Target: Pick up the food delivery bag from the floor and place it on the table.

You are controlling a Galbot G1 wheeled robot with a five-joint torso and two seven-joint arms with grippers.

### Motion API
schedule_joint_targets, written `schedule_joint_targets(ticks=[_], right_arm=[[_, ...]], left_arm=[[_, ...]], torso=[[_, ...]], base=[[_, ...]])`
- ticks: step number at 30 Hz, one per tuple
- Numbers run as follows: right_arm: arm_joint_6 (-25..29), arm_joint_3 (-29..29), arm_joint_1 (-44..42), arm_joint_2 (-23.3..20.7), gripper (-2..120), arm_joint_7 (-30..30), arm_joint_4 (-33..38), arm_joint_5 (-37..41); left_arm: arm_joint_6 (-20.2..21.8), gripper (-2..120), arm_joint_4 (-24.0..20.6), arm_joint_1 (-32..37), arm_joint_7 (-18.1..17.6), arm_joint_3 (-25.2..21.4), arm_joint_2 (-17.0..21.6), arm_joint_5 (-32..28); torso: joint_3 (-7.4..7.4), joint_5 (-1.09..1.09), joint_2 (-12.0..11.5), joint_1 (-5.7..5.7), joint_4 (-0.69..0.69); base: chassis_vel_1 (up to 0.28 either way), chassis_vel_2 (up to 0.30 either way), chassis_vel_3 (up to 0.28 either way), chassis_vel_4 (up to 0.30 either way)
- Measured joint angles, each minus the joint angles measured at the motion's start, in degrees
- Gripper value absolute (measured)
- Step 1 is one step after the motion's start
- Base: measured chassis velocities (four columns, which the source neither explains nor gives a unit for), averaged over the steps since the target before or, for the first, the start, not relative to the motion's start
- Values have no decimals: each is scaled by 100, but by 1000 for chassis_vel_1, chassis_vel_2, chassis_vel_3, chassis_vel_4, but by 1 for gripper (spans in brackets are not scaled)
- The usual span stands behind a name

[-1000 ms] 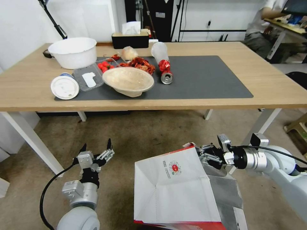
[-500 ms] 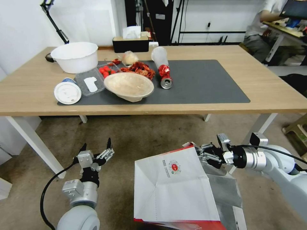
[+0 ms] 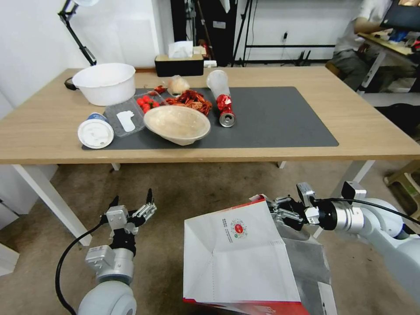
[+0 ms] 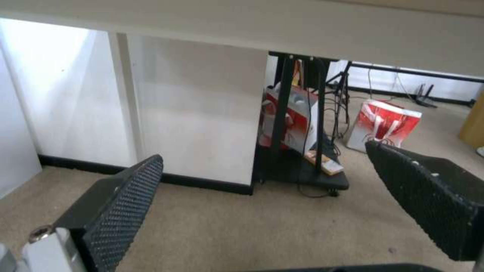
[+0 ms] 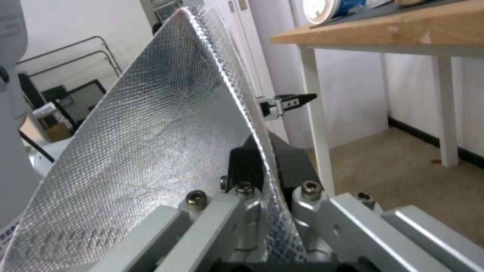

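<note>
We see the floor (image 3: 205, 192), beige-brown stained carpet, running under and ahead of both pincers. Beyond the pincers stands the tabletop (image 3: 363, 118), long light wood on white legs, carrying a dark grey mat (image 3: 280, 118).

The food delivery bag (image 3: 236, 258) hangs just beside our right pincer (image 3: 280, 213), on its left side, white face with the small round red logo turned up toward the head camera and its red base band lowest in the picture. Our right pincer is pinching the bag's upper rim; in the right wrist view the silver foil lining (image 5: 151, 132) passes between the two fingers, which are pressed onto the wall from both sides. Whether the base touches the carpet we cannot tell.

Our left pincer (image 3: 131, 205) hovers low over the carpet, well apart from the bag, its textured fingers (image 4: 126, 204) spread wide with nothing between them.

On the mat, far ahead of the left pincer, we see a shallow beige bowl (image 3: 177, 124), a white lidded cup (image 3: 95, 132) on its side, a clear plastic tray (image 3: 127, 119), red crayfish shells (image 3: 190, 98), and a red can (image 3: 226, 111) lying down; a white bowl stands on the bare wood left of the mat. A black tissue box (image 3: 178, 65) sits at the far edge.
</note>
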Motion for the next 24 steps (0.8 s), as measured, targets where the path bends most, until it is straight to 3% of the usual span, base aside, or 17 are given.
schedule_joint_targets(ticks=[24], right_arm=[[-9,38,-118,-12,0,20,136,34]], left_arm=[[-14,100,-56,27,-2,15,3,-2]], torso=[[342,0,578,236,0]], base=[[0,0,0,0]])
